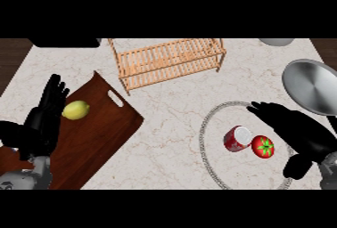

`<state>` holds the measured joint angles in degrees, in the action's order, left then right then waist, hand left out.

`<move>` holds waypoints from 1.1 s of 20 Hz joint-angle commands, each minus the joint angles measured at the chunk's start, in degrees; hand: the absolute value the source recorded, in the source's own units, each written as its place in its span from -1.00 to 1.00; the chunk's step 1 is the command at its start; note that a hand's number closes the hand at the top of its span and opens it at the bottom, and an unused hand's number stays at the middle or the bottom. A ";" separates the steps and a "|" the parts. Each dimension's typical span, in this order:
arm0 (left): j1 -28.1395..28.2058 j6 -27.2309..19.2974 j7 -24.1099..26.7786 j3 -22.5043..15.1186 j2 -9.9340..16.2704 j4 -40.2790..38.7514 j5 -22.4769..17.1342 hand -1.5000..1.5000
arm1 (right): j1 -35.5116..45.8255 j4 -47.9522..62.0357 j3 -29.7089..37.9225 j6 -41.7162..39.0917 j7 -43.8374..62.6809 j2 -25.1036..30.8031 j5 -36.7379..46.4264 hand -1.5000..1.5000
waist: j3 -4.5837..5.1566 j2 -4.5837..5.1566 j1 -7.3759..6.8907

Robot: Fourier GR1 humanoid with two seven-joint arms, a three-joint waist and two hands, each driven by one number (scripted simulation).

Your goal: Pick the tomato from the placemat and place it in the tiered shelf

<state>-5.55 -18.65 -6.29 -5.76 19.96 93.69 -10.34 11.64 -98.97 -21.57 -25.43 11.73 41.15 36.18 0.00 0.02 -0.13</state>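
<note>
Pale marbled desk (171, 111), seen from above. Wooden cutting board (99, 133) at the desk's left edge, bearing a lemon (76, 110). Slatted tiered shelf (168, 60) at the far edge, centre. Round grey-rimmed placemat (209, 120) toward the right edge; a steel pan (313, 87) beyond it. Left robot hand (46, 113) rests spread over the board's left side. Right robot hand (296, 129) hovers over the placemat, fingers spread, holding nothing. Tomato (263, 146) lies on the placemat to the left of the right palm, just beside a red-and-white cup (237, 139). Likely hazard: closing fingers may nudge the cup or roll the round tomato sideways.
</note>
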 commanded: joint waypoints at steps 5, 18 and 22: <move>0.52 2.69 0.40 2.63 -3.23 -0.16 2.36 0.00 | -3.18 3.71 4.52 -0.20 -7.16 -4.24 7.04 -1.00 | 0.01 -0.04 0.13; 2.25 5.22 -2.13 4.34 -6.44 2.72 5.53 0.00 | -2.27 17.60 7.42 5.72 -18.47 -11.15 16.75 -1.00 | 0.00 -0.02 0.06; 0.20 6.37 0.04 5.79 -7.35 -1.82 6.42 0.00 | 1.06 20.80 8.51 5.73 -21.02 -14.00 18.08 -1.00 | 0.00 0.01 0.02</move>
<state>-4.37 -13.43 -7.67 -1.03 13.85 95.09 -4.60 10.37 -81.96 -14.55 -19.85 -6.72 29.38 52.59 -0.01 0.00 -0.09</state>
